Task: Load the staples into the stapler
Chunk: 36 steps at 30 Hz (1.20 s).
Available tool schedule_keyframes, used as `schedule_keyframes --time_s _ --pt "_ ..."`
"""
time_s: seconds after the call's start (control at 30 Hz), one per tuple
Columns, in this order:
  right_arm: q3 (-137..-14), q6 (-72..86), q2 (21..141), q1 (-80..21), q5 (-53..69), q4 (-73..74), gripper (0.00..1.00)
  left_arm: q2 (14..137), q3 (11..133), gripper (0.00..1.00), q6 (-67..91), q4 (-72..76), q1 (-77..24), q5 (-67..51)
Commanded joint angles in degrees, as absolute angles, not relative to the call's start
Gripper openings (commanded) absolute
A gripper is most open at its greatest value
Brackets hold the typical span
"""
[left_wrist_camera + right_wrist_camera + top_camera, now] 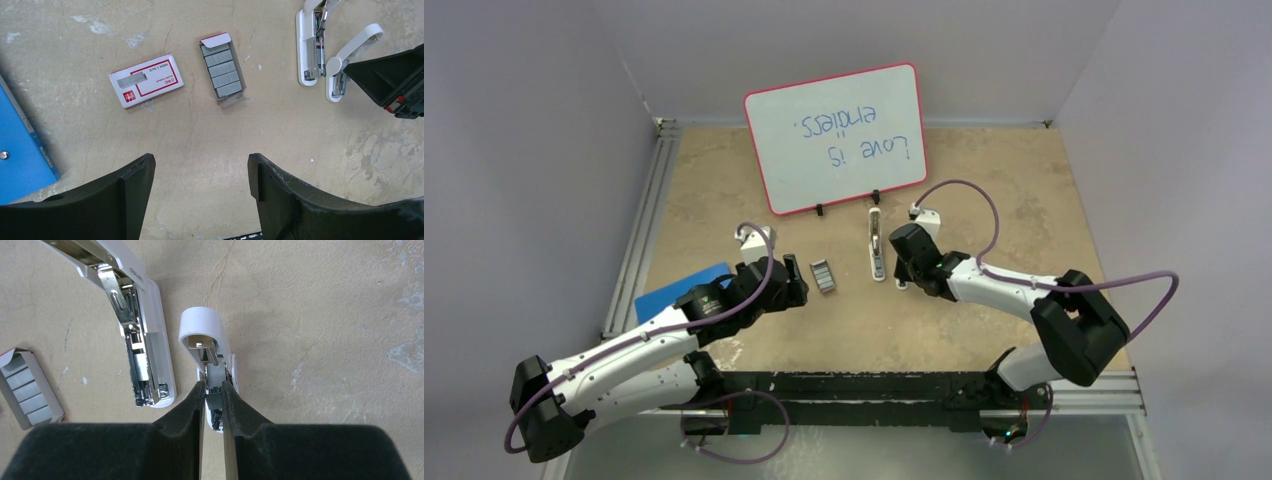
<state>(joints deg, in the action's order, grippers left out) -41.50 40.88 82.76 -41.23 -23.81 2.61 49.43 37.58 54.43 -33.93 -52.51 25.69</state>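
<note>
Currently the staples [223, 70], grey strips in a tray [216, 39], lie straight ahead of my left pincer [200, 167], whose jaws stand wide apart over the tabletop [200, 130]. The tray's long axis runs away from that pincer, and the left arm is the nearer one. To the tray's right the stapler [162, 340] lies open and roughly parallel, beside my right pincer [213, 390], which is clamped on a grey staple strip at a stubby white gadget [202, 322]. I read "deli" on the stapler and "Love is endless." on the whiteboard [834, 135]. The red box [145, 81] has print too small to read.
</note>
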Motion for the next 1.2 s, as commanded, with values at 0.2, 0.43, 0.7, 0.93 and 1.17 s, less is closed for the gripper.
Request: schedule_keyframes --time_s 0.2,0.43,0.7,0.93,1.17 --pt "-40.9 40.3 83.8 -41.1 -24.0 1.4 0.17 49.4 38.0 0.68 54.2 -32.3 -52.2 25.6" --pt "-40.6 40.3 83.5 -41.1 -23.5 1.1 0.18 49.7 38.0 0.68 54.1 -32.2 -52.2 25.6" --pt "-40.6 40.5 82.1 -41.1 -22.9 2.0 0.23 49.7 38.0 0.68 54.1 -32.1 -52.2 25.5" --pt "-41.7 40.8 79.5 -41.1 -22.3 3.1 0.33 49.7 38.0 0.68 54.3 -32.1 -52.2 25.4" --pt "-42.4 40.2 79.8 -41.1 -22.2 2.2 0.33 49.8 38.0 0.68 54.2 -32.1 -52.2 25.3"
